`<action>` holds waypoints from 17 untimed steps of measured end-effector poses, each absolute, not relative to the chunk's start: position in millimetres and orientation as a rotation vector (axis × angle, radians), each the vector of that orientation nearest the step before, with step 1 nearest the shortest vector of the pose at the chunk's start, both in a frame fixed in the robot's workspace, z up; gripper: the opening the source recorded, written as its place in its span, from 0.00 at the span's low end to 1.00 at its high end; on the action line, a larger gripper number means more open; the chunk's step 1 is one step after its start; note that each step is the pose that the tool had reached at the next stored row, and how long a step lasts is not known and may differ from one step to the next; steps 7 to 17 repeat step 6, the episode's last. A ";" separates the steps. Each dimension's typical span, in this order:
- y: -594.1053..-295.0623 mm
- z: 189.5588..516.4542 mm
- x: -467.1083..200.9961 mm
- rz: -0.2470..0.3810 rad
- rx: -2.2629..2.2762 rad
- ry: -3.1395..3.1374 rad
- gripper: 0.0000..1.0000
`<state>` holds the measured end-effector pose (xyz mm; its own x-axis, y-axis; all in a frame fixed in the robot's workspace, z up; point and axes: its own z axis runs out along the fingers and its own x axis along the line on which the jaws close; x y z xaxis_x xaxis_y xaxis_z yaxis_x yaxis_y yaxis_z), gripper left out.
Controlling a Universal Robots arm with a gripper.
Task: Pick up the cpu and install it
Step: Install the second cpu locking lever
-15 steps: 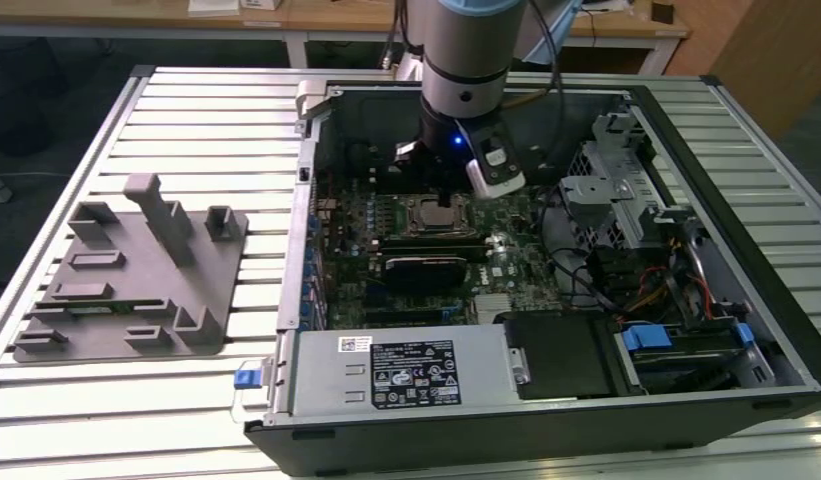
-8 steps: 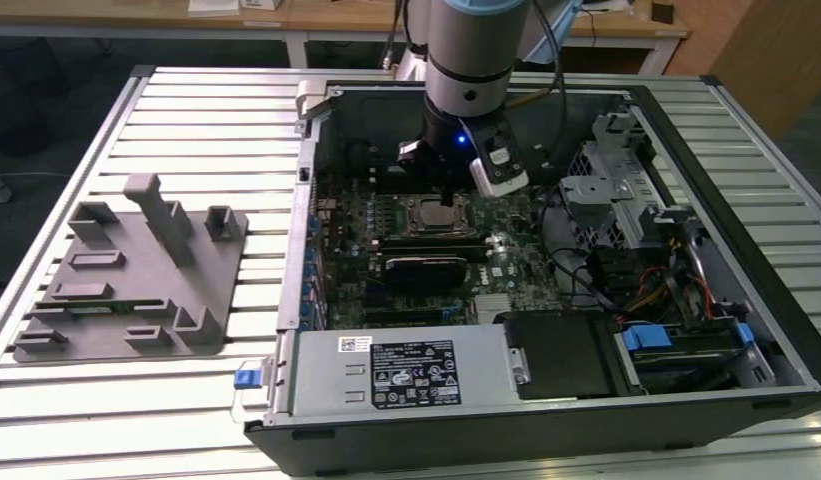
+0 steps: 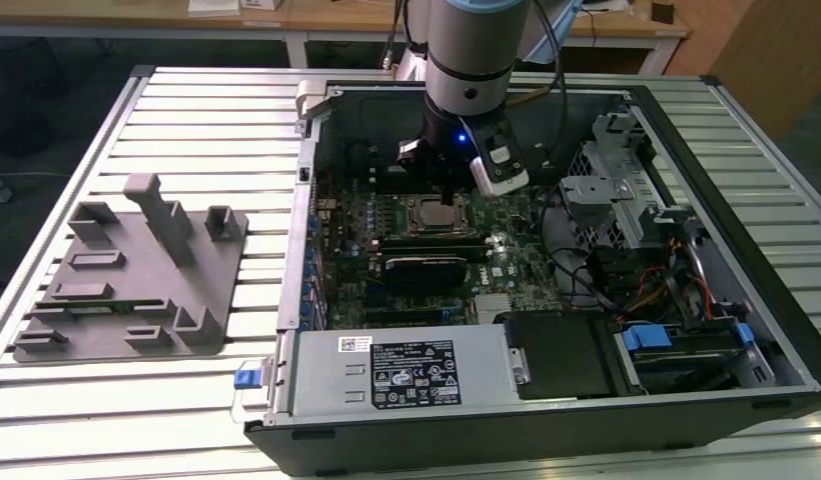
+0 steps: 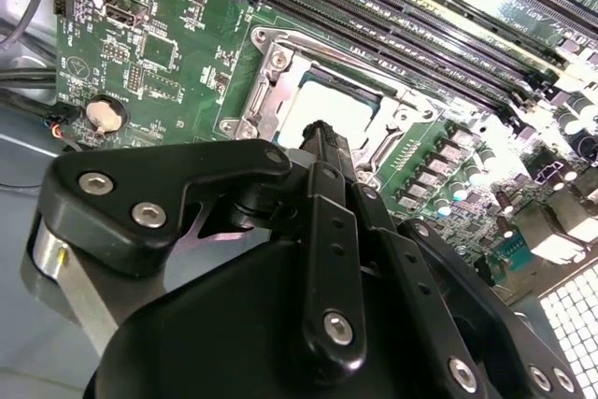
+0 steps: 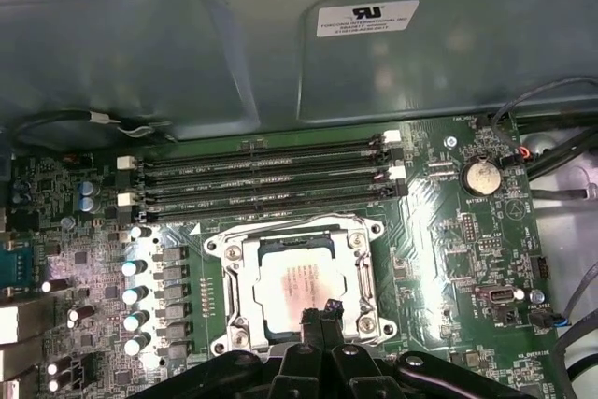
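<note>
The cpu [image 5: 291,279] is a flat silver square lying inside the metal-framed socket [image 5: 227,289] on the green motherboard of an open computer case [image 3: 544,420]. In both wrist views my gripper [image 5: 320,311] has its two black fingertips pressed together, with nothing between them. They stand over the cpu's [image 4: 322,100] edge, by the socket frame [image 4: 269,61]; whether they touch it I cannot tell. In the exterior view the gripper [image 3: 444,203] hangs straight down from the arm onto the cpu [image 3: 432,214] in the middle of the board.
Black memory slots [image 5: 266,171] run beside the socket. A coin battery [image 5: 479,175] sits further along the board. A black block [image 3: 424,270], a power supply [image 3: 397,370] and drive cages with cables [image 3: 624,190] crowd the case. A grey fixture [image 3: 130,270] stands on the slatted table.
</note>
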<state>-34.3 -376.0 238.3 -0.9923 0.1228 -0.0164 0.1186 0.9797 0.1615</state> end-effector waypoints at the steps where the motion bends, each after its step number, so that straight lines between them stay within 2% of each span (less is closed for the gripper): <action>1: -376.0 238.3 -34.3 0.251 0.189 3.099 0.11; 17: -376.0 239.4 -34.3 0.250 0.189 3.100 0.11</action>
